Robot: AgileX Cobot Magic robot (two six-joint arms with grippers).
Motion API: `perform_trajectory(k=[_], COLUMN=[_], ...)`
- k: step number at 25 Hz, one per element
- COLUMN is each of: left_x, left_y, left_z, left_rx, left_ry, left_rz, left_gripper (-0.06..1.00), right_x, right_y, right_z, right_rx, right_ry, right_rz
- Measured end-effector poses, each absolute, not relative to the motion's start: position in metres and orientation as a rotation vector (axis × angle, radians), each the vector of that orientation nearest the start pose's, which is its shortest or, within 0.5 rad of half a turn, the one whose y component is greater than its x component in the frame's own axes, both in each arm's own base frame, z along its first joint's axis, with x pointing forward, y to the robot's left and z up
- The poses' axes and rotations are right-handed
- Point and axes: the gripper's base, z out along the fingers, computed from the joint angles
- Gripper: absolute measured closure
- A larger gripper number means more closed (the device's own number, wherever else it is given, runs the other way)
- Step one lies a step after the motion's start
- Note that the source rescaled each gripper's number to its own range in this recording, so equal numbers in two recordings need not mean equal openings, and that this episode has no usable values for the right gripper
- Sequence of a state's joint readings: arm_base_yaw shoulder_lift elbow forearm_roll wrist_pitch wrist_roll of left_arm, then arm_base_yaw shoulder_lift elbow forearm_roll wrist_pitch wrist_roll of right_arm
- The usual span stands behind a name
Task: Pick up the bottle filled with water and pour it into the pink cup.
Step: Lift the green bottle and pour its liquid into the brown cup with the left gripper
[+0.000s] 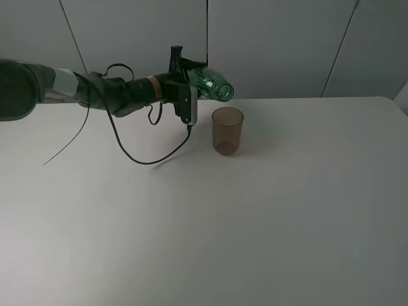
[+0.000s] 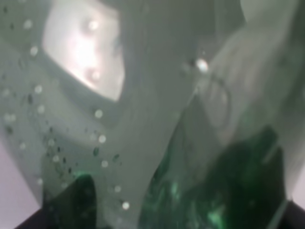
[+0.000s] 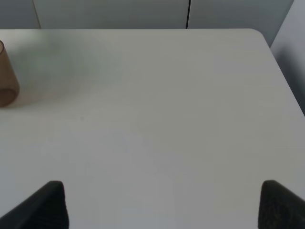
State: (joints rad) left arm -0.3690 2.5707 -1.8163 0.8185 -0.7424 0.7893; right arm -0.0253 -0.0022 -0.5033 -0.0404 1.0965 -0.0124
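Observation:
My left gripper [image 1: 191,80] is shut on the green-tinted bottle [image 1: 211,85] and holds it tipped on its side, its open mouth pointing right and slightly down, just above the left rim of the pink cup [image 1: 227,131]. The cup stands upright on the white table [image 1: 255,223]. In the left wrist view the bottle [image 2: 157,143] fills the picture, with droplets on its wall. The cup's edge shows at the far side of the right wrist view [image 3: 5,78]. My right gripper [image 3: 159,202] is open over bare table, its dark fingertips [image 3: 45,202] wide apart.
A black cable [image 1: 143,156] hangs from the left arm and loops onto the table left of the cup. Grey wall panels stand behind the table's far edge.

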Motion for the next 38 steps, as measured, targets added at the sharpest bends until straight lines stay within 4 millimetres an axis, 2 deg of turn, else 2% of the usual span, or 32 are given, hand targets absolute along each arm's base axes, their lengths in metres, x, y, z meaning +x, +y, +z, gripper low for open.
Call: perform_trajectory(k=[38], left_x=[0.4999], left_y=[-0.2357], left_z=[0.1006], left_rx=[1.604], left_ry=[0.552], left_rz=[0.563], left_gripper=[0.90], right_x=[-0.0073], right_y=[-0.0031], right_z=[0.2754], right_rx=[0.016], right_ry=[2.075], right_rz=[-0.072])
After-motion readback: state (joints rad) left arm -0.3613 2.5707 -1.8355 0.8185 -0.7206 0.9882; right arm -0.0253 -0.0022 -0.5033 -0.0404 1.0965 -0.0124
